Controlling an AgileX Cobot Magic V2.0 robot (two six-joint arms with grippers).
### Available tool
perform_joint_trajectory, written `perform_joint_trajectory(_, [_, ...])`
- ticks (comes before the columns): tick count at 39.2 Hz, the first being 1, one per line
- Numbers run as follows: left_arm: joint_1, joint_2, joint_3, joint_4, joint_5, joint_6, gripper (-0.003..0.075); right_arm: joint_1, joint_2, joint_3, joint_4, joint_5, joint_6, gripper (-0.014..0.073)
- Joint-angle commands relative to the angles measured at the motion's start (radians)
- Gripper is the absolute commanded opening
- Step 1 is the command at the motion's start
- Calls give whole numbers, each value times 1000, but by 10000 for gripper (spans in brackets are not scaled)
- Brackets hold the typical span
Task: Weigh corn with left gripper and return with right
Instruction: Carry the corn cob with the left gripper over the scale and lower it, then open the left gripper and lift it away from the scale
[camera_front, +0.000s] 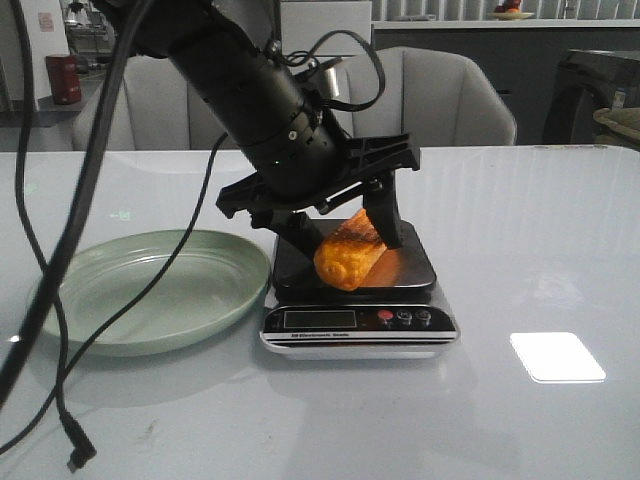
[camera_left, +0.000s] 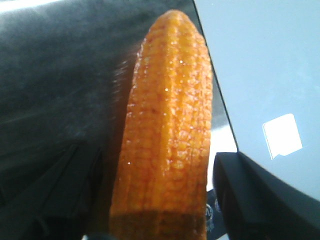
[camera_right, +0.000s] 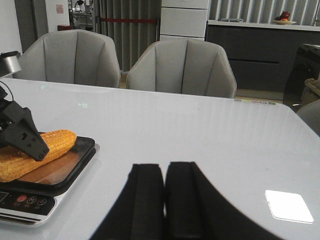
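The orange-yellow corn (camera_front: 350, 255) lies on the black platform of the scale (camera_front: 360, 322), one end pointing toward the front. My left gripper (camera_front: 345, 238) is lowered over it with one finger on each side. In the left wrist view the corn (camera_left: 170, 125) fills the space between the fingers, and a thin gap shows beside the right finger (camera_left: 260, 200), so the jaws stand open around it. The right wrist view shows the corn (camera_right: 30, 150) on the scale (camera_right: 30, 200) off to one side. My right gripper (camera_right: 164, 172) is shut and empty above the bare table.
An empty green plate (camera_front: 150, 285) sits on the table just left of the scale. The left arm's cable hangs down over the plate's left rim (camera_front: 45, 280). Grey chairs (camera_right: 185, 65) stand behind the table's far edge.
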Motion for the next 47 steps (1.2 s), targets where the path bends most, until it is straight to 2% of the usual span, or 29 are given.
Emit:
perform_joint_trajectory(1, [-9,-61,-33,-18,-33,-6,542,-7,-20,11,-12,-83,-3,162])
perform_joint_trajectory(12, [-2,-143,-27,105,61,-6,542,-7,-20,11,-12,-83,-3,162])
perform_joint_trajectory(20, [7,-257,40,158,56,-6,541,-7,-20,11,-12,-83,-3,162])
perform_joint_trajectory(39, [10,-677,347,239,-5,-6,541,-7,-20,11,-12,-83,-3,162])
perform_joint_trajectory(47, [10,-886,499,331,-44,-6,538,-7,-20,11,-12,-83,-3,162])
